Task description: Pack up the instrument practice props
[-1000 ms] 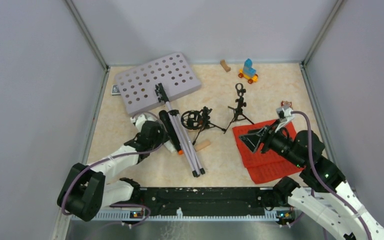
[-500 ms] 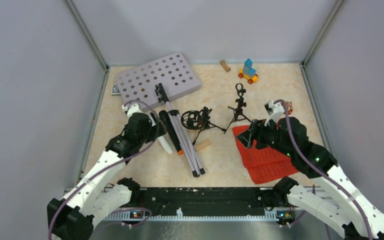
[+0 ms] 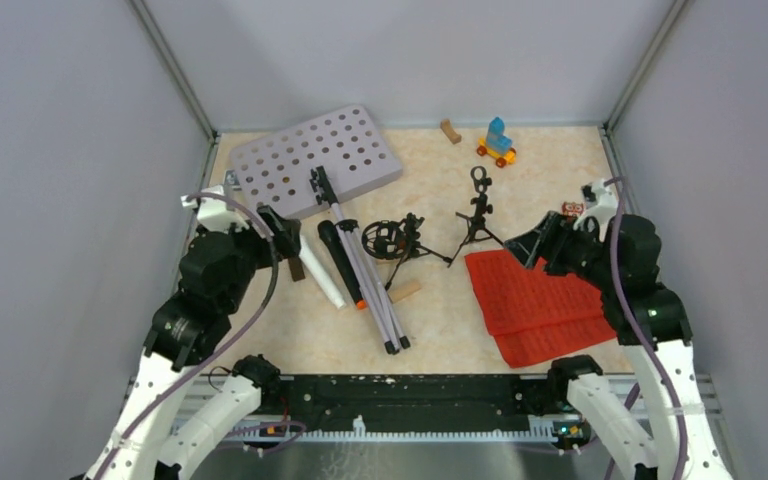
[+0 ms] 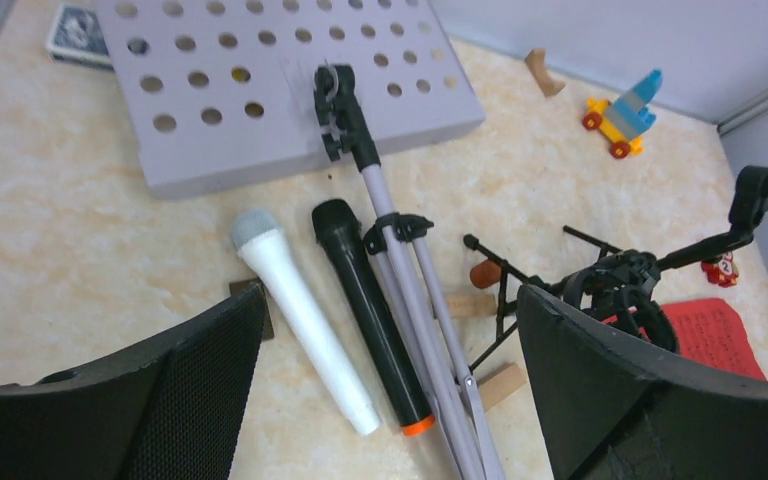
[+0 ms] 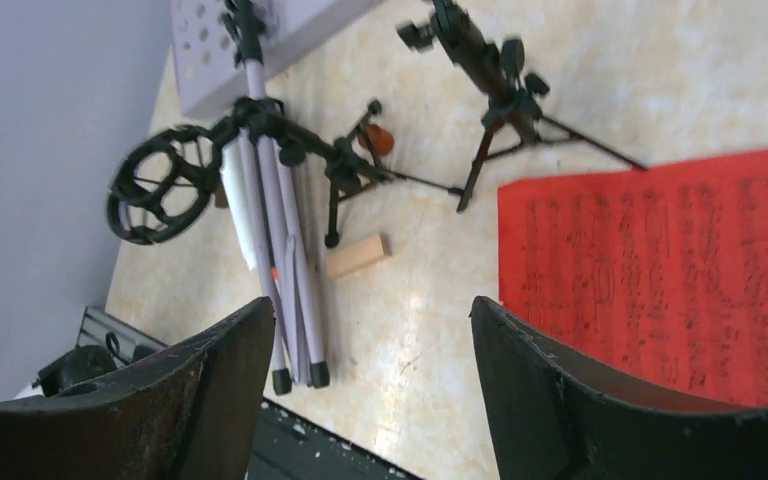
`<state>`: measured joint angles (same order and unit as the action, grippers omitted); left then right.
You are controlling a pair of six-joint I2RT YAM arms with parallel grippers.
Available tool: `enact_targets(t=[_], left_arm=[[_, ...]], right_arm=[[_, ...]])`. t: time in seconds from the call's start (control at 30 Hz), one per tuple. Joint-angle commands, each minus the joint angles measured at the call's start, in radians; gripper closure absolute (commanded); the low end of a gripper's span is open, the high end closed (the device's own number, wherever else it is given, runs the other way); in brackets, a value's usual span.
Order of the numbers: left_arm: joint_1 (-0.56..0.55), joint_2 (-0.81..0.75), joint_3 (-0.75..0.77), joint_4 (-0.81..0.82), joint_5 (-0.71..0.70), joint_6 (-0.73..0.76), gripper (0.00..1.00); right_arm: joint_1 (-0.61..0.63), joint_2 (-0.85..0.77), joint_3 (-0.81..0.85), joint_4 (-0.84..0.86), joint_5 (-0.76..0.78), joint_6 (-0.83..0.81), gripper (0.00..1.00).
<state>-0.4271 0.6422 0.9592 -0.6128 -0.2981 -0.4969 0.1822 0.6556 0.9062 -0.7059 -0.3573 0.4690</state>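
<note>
1. Two hands are seen spread wide with nothing held: left hand [image 3: 282, 232], right hand [image 3: 532, 246].
2. The grey perforated music-stand plate [image 3: 315, 160] is laid flat far left on the table [image 3: 440, 320], the separate silver tripod's top end over its edge.
3. The black microphone with orange end [image 3: 343, 265] and white tube [image 3: 318, 275] are laid just left of that tripod.
4. The red sheet-music pages [image 3: 535, 300] are spread at right.

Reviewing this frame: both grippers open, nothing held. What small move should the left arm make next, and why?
Probably lower the left gripper over the white tube. Its fingers are open and empty above that spot, and the tube has bare table on one side, whereas the black microphone lies close beside the stand's silver legs, leaving less room for a finger.
</note>
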Motion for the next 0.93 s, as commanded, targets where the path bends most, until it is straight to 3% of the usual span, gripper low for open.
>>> enact_targets(t=[0.0, 0.27, 0.57, 0.9], left_arm=[[-0.003, -0.046, 0.047, -0.033, -0.040, 0.107, 0.01], [-0.004, -0.172, -0.037, 0.052, -0.011, 0.227, 0.01], [-0.004, -0.191, -0.113, 0.109, 0.005, 0.258, 0.01], [-0.003, -0.165, -0.114, 0.126, 0.000, 0.220, 0.01]], right_arm=[[-0.044, -0.073, 0.146, 0.007, 0.005, -0.071, 0.28], [-0.044, -0.259, 0.202, 0.025, 0.278, -0.213, 0.28], [-0.044, -0.422, 0.122, 0.101, 0.280, -0.376, 0.27], [-0.044, -0.438, 0.085, 0.112, 0.285, -0.430, 0.26]])
